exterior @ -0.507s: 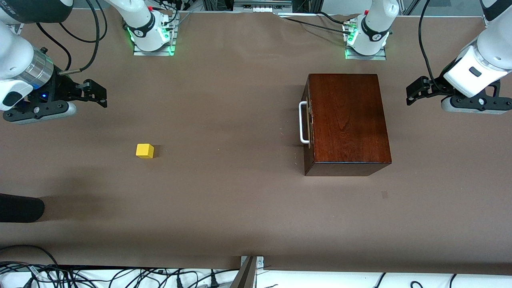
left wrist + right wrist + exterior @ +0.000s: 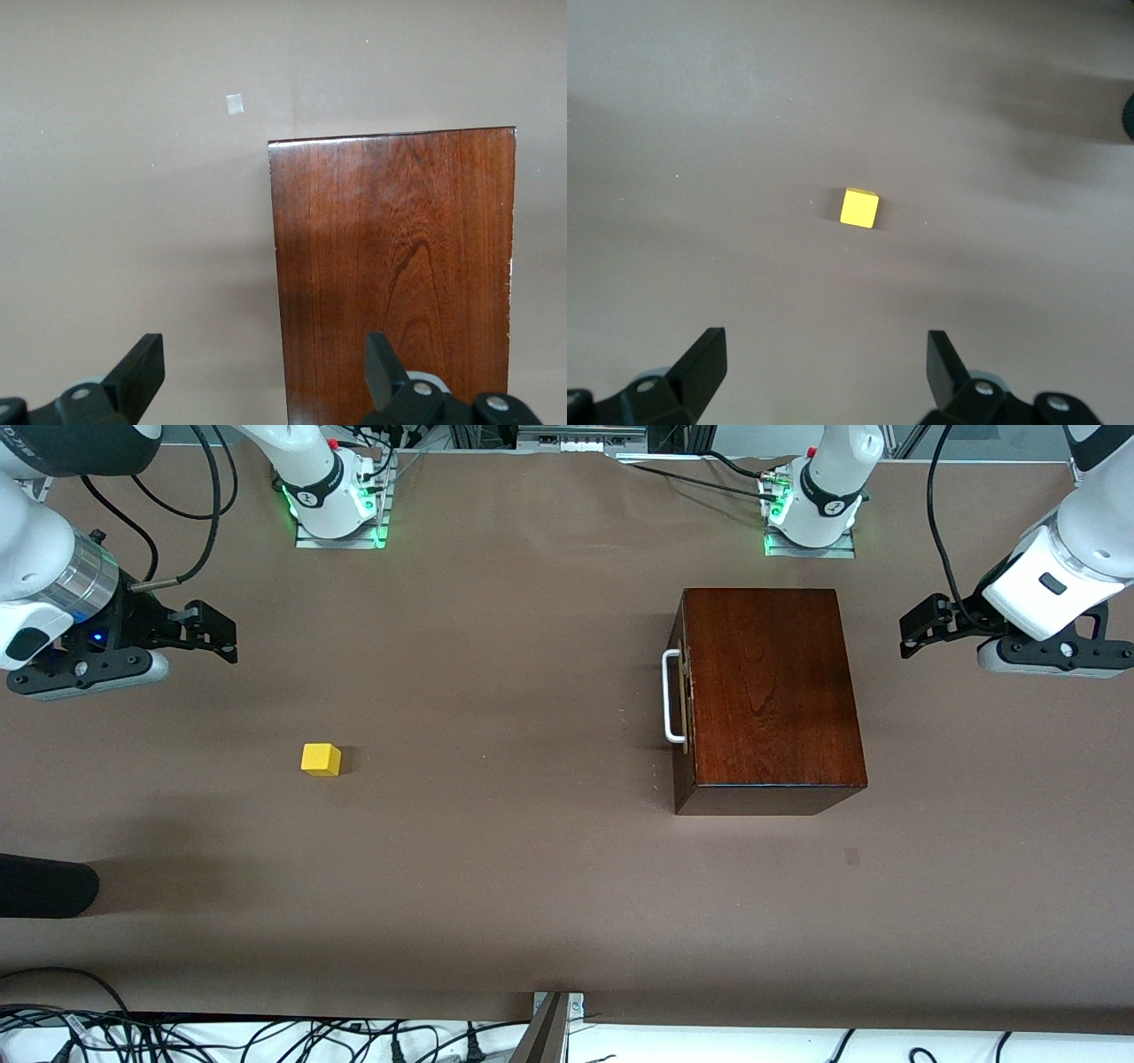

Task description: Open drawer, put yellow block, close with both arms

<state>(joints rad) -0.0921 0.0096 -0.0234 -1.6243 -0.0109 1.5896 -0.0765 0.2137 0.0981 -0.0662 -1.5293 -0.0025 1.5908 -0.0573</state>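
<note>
Task not begun. Drawer found closed in box. Yellow block left on table, toward right arm's end. Left gripper and right gripper spread, empty, raised at table ends.

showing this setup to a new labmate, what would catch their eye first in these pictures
The glossy mahogany-coloured box stands out, sitting toward the left arm's end of the table with its drawer shut and the white bar handle facing the table's middle. Next comes the small yellow block, alone on the brown table toward the right arm's end. The left gripper beside the box and the right gripper near the block both hang open.
</note>
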